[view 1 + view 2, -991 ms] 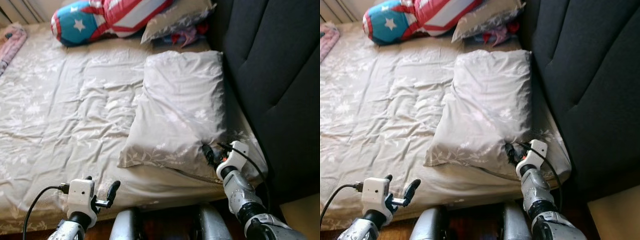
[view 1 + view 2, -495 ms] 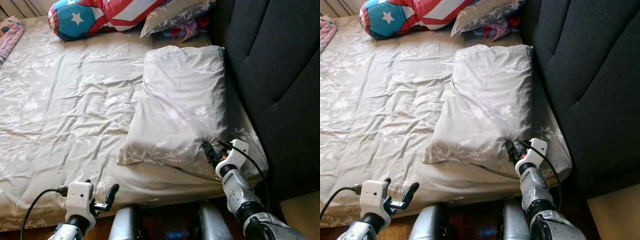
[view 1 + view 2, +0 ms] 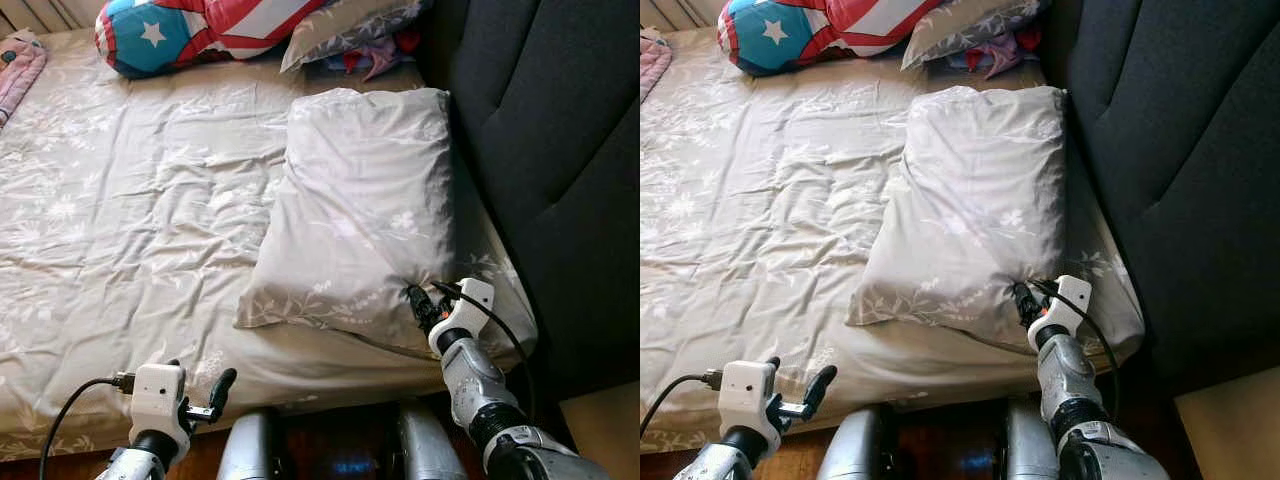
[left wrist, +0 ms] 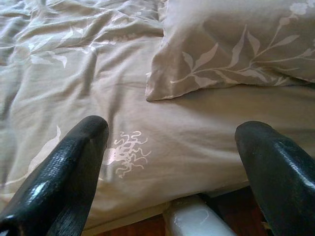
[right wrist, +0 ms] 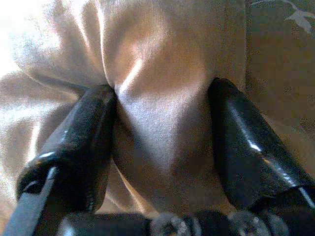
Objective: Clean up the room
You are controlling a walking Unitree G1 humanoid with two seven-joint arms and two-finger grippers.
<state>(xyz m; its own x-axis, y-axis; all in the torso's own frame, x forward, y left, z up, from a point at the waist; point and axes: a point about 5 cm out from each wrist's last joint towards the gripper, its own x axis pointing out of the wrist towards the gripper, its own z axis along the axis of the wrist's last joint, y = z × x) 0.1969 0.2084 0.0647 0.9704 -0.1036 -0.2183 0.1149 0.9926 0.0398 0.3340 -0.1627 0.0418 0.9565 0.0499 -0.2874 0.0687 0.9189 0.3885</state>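
- Right gripper (image 3: 1023, 303) pinches a fold of the grey leaf-printed pillow (image 3: 975, 215) at its near corner, fingers closed on fabric.
- Left gripper (image 3: 200, 392) hangs spread, holding nothing.
- The pillow lies on the bed (image 3: 120, 220) beside the dark headboard (image 3: 560, 150); likely soft, light, floppy, so gripping deeper seems safer.

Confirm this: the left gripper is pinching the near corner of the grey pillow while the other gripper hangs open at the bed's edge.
Wrong arm. The right gripper pinches the near corner of the grey pillow, as the right wrist view shows. The left gripper is the one hanging open at the edge of the bed.
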